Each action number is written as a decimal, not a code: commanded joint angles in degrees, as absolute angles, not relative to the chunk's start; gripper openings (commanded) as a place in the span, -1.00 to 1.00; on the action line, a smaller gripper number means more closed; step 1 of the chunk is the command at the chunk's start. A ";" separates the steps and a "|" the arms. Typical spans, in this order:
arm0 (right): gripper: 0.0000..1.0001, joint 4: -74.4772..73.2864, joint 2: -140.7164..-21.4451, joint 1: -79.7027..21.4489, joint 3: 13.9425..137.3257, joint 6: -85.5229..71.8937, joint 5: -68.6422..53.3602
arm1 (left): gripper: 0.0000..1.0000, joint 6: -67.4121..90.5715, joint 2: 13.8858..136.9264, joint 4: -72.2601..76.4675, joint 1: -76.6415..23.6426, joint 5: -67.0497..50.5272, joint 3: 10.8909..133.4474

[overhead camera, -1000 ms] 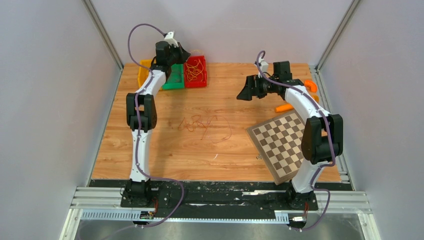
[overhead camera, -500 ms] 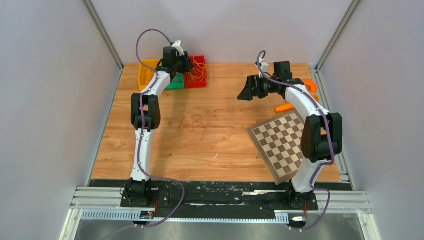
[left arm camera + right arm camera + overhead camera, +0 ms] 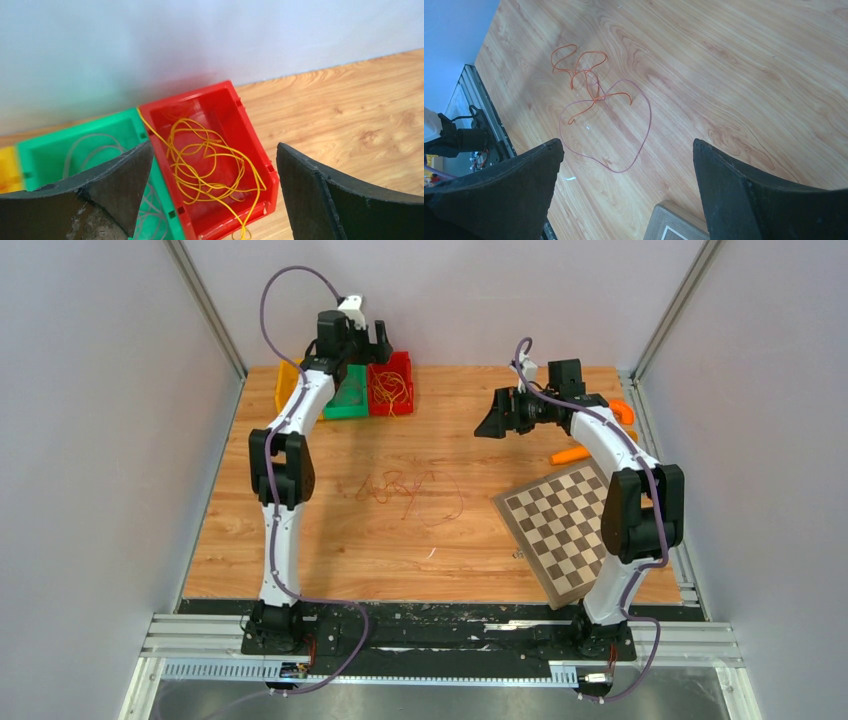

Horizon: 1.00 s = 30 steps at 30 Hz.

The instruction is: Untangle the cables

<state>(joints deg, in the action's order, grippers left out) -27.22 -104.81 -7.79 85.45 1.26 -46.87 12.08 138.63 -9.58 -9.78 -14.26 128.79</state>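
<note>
The whole wooden table (image 3: 330, 540) is shown from high above and behind the arm bases (image 3: 272, 620), set along the frame's bottom edge. From the left wrist, the red bin (image 3: 227, 107) of yellow cables (image 3: 197, 172) is viewed closely and obliquely downward; the same bin is found small at the overhead frame's upper left. From the right wrist, the orange and red cables (image 3: 593, 95) are viewed at a slant from farther off, and are repeated at the overhead frame's centre.
</note>
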 commanded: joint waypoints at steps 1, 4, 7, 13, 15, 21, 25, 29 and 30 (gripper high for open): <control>1.00 -26.54 -104.88 -7.63 87.89 1.82 -49.16 | 1.00 4.60 127.36 -10.51 -10.24 -10.46 125.92; 1.00 -26.48 -104.62 -7.63 87.72 1.77 -49.30 | 1.00 0.80 124.22 -13.05 -10.17 -18.75 123.33; 1.00 -26.48 -103.93 -7.69 87.34 1.83 -49.15 | 1.00 1.01 124.17 -21.78 -10.21 -27.02 123.45; 1.00 -26.54 -102.54 -7.69 85.65 1.76 -48.87 | 0.62 2.64 127.13 -31.54 -10.51 -29.97 123.15; 1.00 -26.47 -102.40 -7.70 85.38 1.70 -48.72 | 0.53 4.04 127.90 -32.12 -10.59 -29.32 122.83; 1.00 -26.50 -101.83 -7.79 84.95 1.77 -48.00 | 0.20 7.47 131.25 -32.67 -11.19 -27.06 123.08; 1.00 -26.53 -101.69 -7.81 84.63 1.78 -47.77 | 0.10 9.53 134.00 -32.12 -11.30 -24.75 124.45; 1.00 -26.48 -101.74 -7.82 84.65 1.88 -47.60 | 0.11 10.54 136.64 -31.94 -11.62 -21.77 126.37; 1.00 -26.51 -101.75 -7.76 84.68 1.87 -47.55 | 0.11 10.79 137.00 -31.72 -11.65 -20.60 126.55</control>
